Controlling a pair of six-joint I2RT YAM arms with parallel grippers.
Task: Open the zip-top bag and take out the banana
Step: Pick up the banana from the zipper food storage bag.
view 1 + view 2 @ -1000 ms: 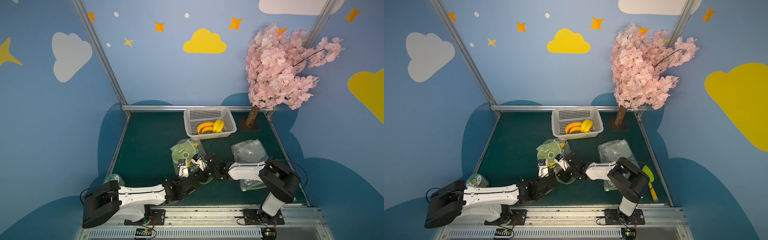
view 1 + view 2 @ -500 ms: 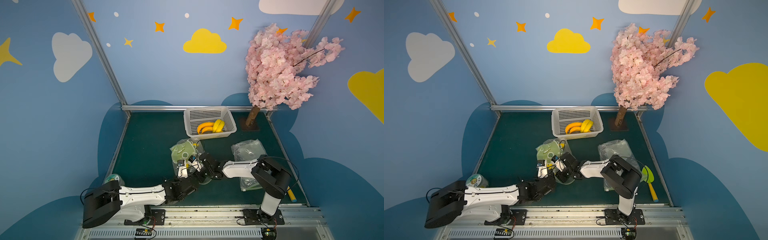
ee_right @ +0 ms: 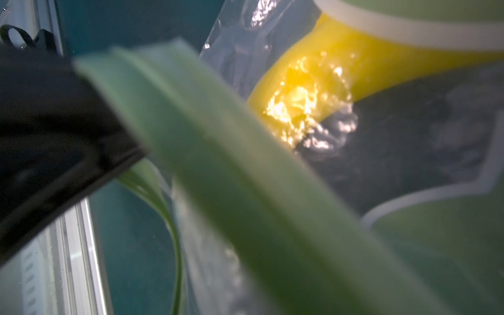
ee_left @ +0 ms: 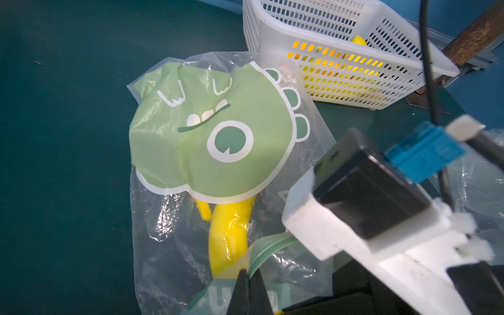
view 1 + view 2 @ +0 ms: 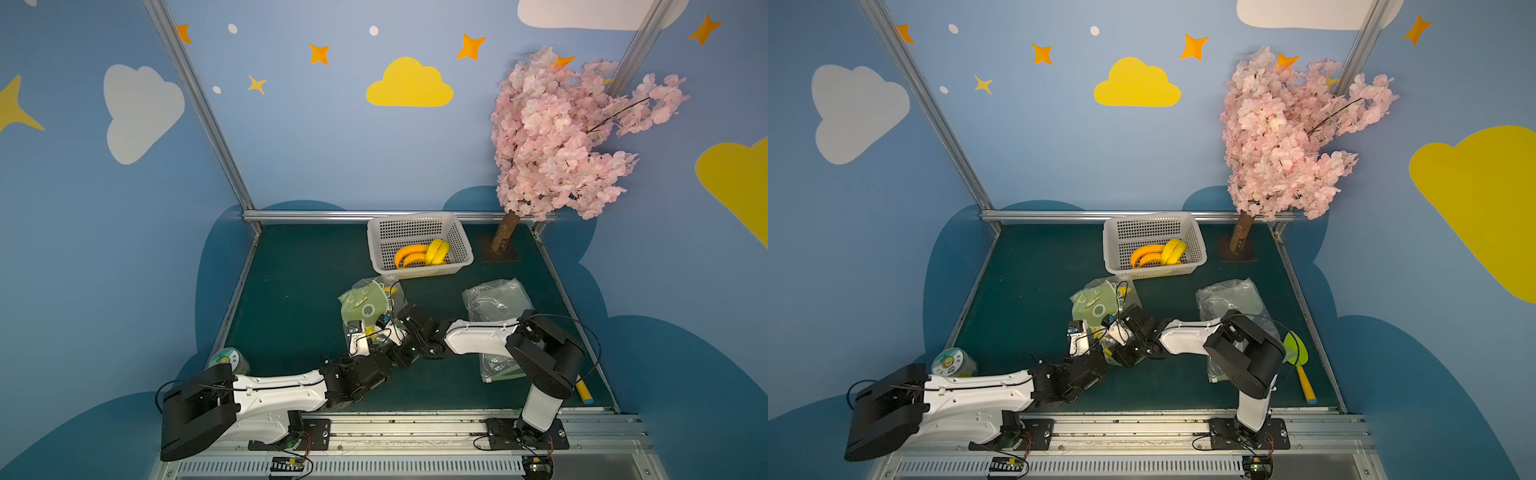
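The zip-top bag [image 5: 365, 305] [image 5: 1096, 305], clear with a green dinosaur print [image 4: 212, 131], lies mid-mat in both top views. Inside it the yellow banana [image 4: 227, 231] [image 3: 313, 81] shows through the plastic. My left gripper [image 4: 250, 272] is shut on the bag's green zip edge at its near end. Next to it, my right gripper [image 5: 388, 338] has reached in from the right to the same mouth. Its fingers are hidden. The green zip strip [image 3: 245, 177] runs blurred straight across its wrist view into the jaw area, so it appears shut on that edge.
A white basket [image 5: 382, 237] with several bananas stands behind the bag. One clear bag lies to the right, partly under my right arm. A pink blossom tree [image 5: 561, 137] fills the back right corner. A round tin [image 5: 227, 360] and a green paddle [image 5: 1296, 349] sit near the front.
My right arm reached left to the bag's mouth beside the left gripper, and its jaws closed there. The left gripper kept its hold on the zip edge.
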